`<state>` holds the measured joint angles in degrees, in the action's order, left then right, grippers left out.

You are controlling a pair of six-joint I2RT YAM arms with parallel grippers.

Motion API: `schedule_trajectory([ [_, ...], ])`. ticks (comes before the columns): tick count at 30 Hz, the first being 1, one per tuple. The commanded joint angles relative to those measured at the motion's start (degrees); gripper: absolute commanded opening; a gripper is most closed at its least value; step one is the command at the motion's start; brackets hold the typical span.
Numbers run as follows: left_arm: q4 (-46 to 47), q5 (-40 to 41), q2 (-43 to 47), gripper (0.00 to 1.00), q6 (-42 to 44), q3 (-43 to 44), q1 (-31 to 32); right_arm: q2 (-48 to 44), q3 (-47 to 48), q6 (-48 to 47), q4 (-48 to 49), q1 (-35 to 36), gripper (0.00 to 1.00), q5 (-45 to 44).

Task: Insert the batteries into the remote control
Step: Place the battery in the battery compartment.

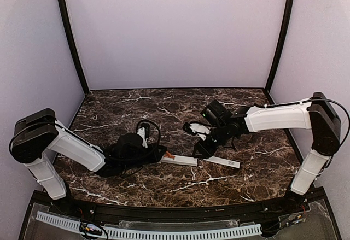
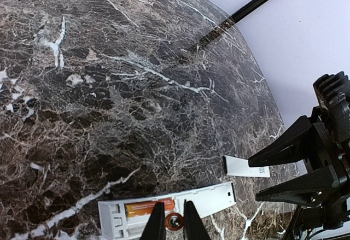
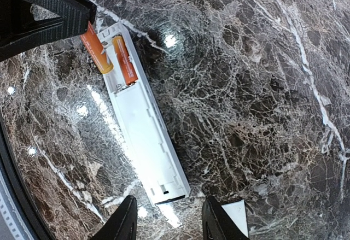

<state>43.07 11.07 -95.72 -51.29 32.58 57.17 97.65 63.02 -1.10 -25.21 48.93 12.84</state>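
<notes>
The left jaws grip the second battery [image 3: 97,50] at the open left end of the remote [image 3: 147,136], which lies left-right, while the right jaws hang released over its right end.

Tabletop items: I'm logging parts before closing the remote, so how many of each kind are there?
batteries: 2
remote control: 1
cover strip: 1
Total: 4

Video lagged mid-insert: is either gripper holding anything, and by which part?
The left gripper pinches a small orange-red cylindrical battery by one end, its other end at the slim white plastic remote control. The right gripper is open, empty.
</notes>
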Motion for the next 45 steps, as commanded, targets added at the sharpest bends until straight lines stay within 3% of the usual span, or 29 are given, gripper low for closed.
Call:
schedule_trajectory([
  [1, -0.4, 0.9, -0.8, 0.0, -0.7, 0.7, 0.3, -1.0, -0.9, -0.4, 1.8, -0.7, 0.39, -0.8],
  [24, -1.6, 2.3, -2.0, 0.01, -1.5, 0.7, 1.5, -1.2, -1.7, -0.5, 2.1, -1.0, 0.35, -0.8],
  [39, -2.6, 3.3, -3.0, 0.1, -2.6, 1.0, 2.2, -1.6, -1.9, -0.6, 2.1, -1.2, 0.35, -0.8],
  [45, -3.6, 3.8, -2.5, 0.2, -2.5, 1.1, 2.3, -1.4, -2.0, -0.7, 2.2, -1.2, 0.34, -0.7],
])
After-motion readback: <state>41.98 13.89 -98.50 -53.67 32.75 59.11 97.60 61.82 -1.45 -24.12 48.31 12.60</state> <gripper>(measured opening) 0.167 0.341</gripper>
